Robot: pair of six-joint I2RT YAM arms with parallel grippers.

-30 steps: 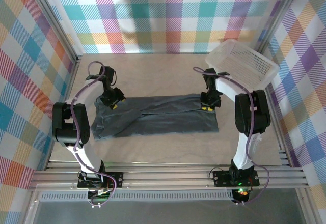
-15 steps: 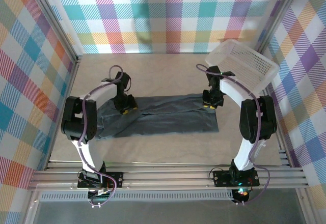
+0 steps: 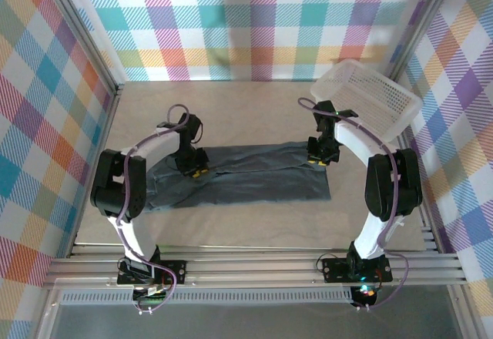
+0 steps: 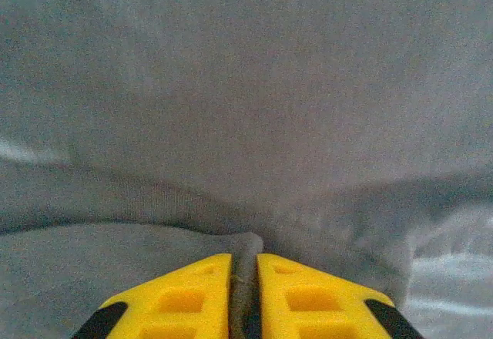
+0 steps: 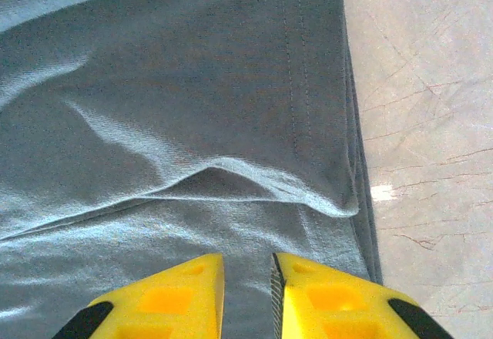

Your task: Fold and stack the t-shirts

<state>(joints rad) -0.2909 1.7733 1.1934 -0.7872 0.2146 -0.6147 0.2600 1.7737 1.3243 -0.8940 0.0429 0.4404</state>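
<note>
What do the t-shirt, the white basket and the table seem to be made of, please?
The t-shirt looks like soft matte knit fabric: it wrinkles, folds, and shows stitched hem lines. The basket seems rigid white plastic, slightly translucent, with a moulded lattice of holes. The table is a beige, hard-looking surface with thin vein lines, perhaps laminate or stone.

A plain dark slate blue-grey soft fabric t-shirt covers the left and centre of the frame, with a raised fold crossing its middle and a double-stitched hem running down from the top. At the bottom edge, the right gripper has its yellow fingers close together over the cloth. A beige scratched tabletop fills the right side.
</note>
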